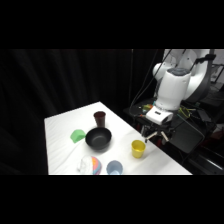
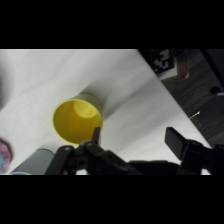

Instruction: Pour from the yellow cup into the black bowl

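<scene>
The yellow cup (image 1: pixel 138 148) stands upright on the white table, near its right edge. My gripper (image 1: pixel 153 135) hangs just above and to the right of it, fingers open. In the wrist view the yellow cup (image 2: pixel 77 120) shows its empty-looking inside. One fingertip (image 2: pixel 95 135) sits at the cup's near rim and the other fingertip (image 2: pixel 176 142) is well off to the right, so the gripper (image 2: pixel 135 140) holds nothing. The black bowl (image 1: pixel 98 138) rests to the left of the cup, mid-table, and is out of the wrist view.
A dark red cup (image 1: pixel 100 119) stands behind the black bowl and a green piece (image 1: pixel 77 135) lies to its left. A striped bowl (image 1: pixel 91 165) and a pale blue cup (image 1: pixel 114 168) sit at the front edge. The table's right edge (image 2: pixel 165 95) runs close by the yellow cup.
</scene>
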